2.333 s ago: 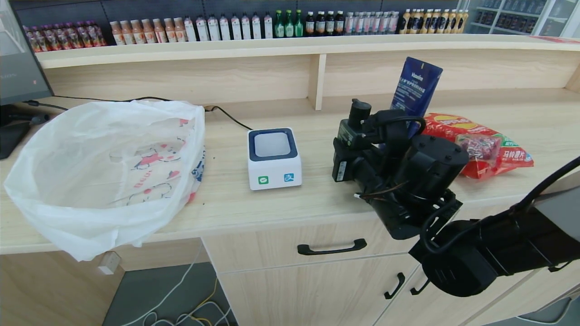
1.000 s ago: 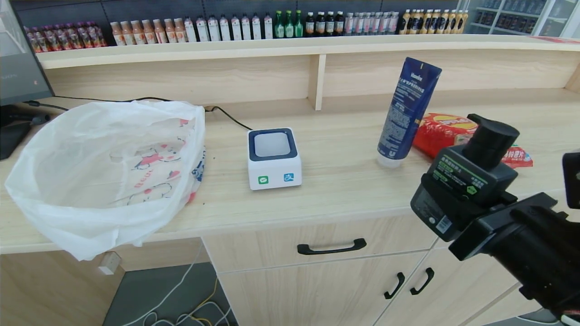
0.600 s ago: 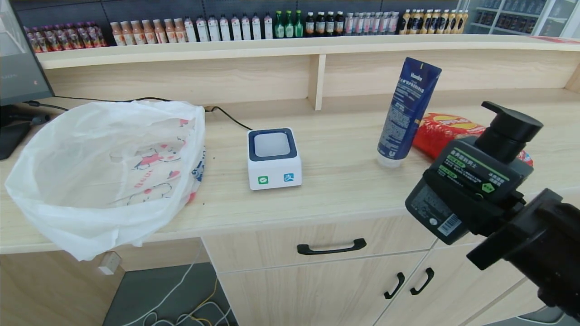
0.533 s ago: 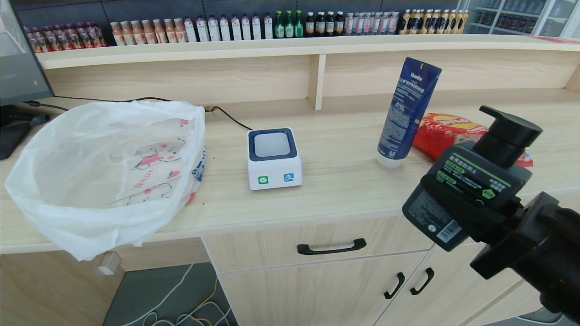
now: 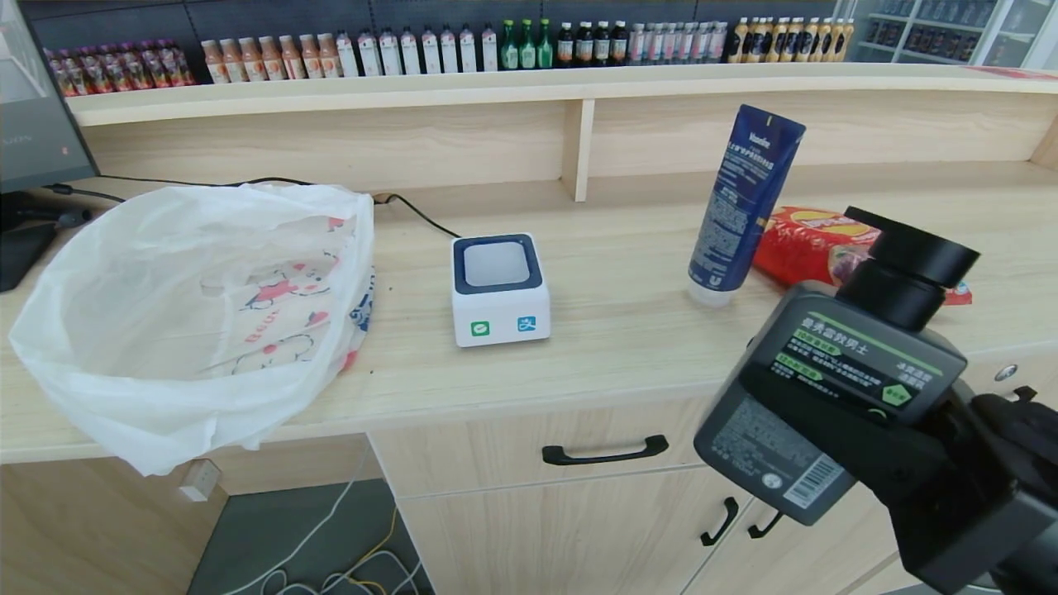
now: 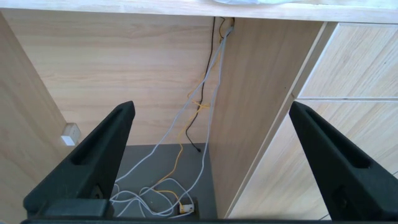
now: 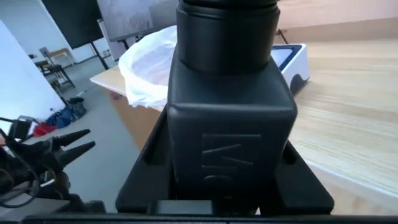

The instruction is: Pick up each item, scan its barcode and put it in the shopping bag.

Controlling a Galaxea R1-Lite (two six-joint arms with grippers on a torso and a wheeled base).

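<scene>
My right gripper (image 5: 913, 442) is shut on a black pump bottle (image 5: 835, 384), held tilted in the air in front of the counter's edge at the right, with its barcode label facing the head view. In the right wrist view the bottle (image 7: 230, 124) stands between the fingers, with the white scanner (image 7: 292, 59) and the shopping bag (image 7: 152, 68) beyond it. The scanner (image 5: 499, 285) sits mid-counter and the open white shopping bag (image 5: 190, 314) at the left. My left gripper (image 6: 211, 168) hangs open below the counter, holding nothing.
A blue tube (image 5: 744, 198) stands upright right of the scanner, with a red snack bag (image 5: 806, 240) behind it. A cable (image 5: 413, 211) runs to the scanner. Drawers with black handles (image 5: 605, 453) lie under the counter. Loose wires (image 6: 186, 137) hang beneath it.
The right arm has drawn the black bottle back from over the counter, to the right and up, closer to the head camera, so its barcode label shows larger. Everything on the counter stayed put.
</scene>
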